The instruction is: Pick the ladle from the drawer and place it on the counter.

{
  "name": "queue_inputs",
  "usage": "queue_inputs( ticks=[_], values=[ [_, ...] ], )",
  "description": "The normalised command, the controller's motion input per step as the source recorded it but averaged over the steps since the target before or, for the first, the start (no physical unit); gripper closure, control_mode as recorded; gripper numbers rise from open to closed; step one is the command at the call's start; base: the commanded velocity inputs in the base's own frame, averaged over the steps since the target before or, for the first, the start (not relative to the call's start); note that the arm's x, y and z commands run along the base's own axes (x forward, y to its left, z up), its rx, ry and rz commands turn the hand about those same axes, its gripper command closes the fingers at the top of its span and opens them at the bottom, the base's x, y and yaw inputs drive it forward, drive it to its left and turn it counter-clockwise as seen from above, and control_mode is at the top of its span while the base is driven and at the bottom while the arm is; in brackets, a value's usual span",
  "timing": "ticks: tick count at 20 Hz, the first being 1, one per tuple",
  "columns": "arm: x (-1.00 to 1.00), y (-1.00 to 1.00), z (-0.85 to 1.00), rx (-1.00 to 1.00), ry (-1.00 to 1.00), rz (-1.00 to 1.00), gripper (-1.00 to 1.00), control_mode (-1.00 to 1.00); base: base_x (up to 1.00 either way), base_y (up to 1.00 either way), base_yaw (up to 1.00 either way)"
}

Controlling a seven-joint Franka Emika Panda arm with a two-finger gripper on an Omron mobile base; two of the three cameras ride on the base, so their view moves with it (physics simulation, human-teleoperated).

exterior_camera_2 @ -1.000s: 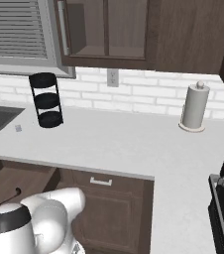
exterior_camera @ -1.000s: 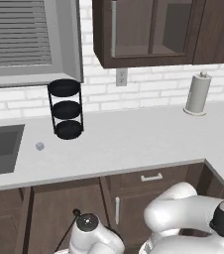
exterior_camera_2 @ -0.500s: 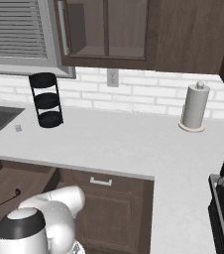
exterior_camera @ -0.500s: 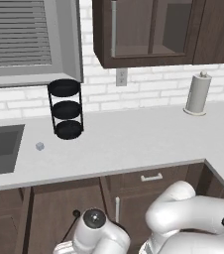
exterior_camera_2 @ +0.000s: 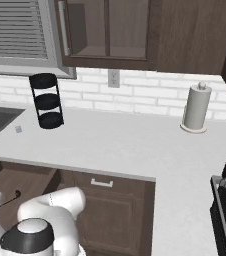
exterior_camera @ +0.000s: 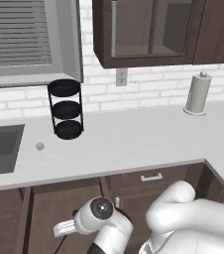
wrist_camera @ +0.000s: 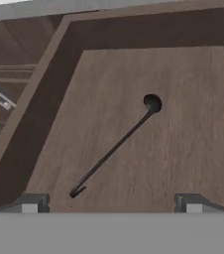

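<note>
**Desk:** Where is the thin black ladle [wrist_camera: 115, 148]?

**Me:** In my hand view it lies flat on the floor of the open dark-brown wooden drawer [wrist_camera: 193, 149], slanting across it. Its tiny round bowl is toward the drawer's far wall and its hooked end is nearest my hand [wrist_camera: 112, 202]. It touches none of the drawer's walls.

**Desk:** And the hand itself?

**Me:** The two fingertips [wrist_camera: 30, 203] stand wide apart at the bottom of that view, above the drawer, nothing between them. The hooked end sits between them, closer to the one on the left of that view, and clear of both. Only the tips show; the rest is cut off.

**Desk:** What do the base cameras give you?

**Me:** Little of the drawer. In the right base view my white arm covers most of it; I see one brown corner [exterior_camera_2: 20, 181] under the long light grey-white worktop [exterior_camera_2: 135, 145], and a thin black line with a round end [exterior_camera_2: 9, 197] beside the arm, which I take for the ladle but cannot be sure. On the worktop stand a black three-tier round rack [exterior_camera: 66, 109], a small grey cube [exterior_camera: 39, 146] just beside it, and a paper towel roll on its stand [exterior_camera: 198, 94] well apart from the rack.
</note>
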Motion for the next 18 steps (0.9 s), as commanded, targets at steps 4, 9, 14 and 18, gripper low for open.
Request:
queue_inputs(
  ticks=[4, 9, 14, 18],
  values=[
    [0.38, -0.03, 0.04, 0.05, -0.38, 0.11, -1.0, -1.0, 0.0, 0.0, 0.0],
    [0.63, -0.01, -0.1, 0.04, -0.16, 0.11, -1.0, -1.0, 0.0, 0.0, 0.0],
    [0.18, -0.06, 0.0, 0.0, 0.14, 0.01, -1.0, -1.0, 0.0, 0.0, 0.0],
    [0.0, -0.06, 0.0, 0.0, 0.26, 0.0, -1.0, -1.0, 0.0, 0.0, 0.0]
  ],
)
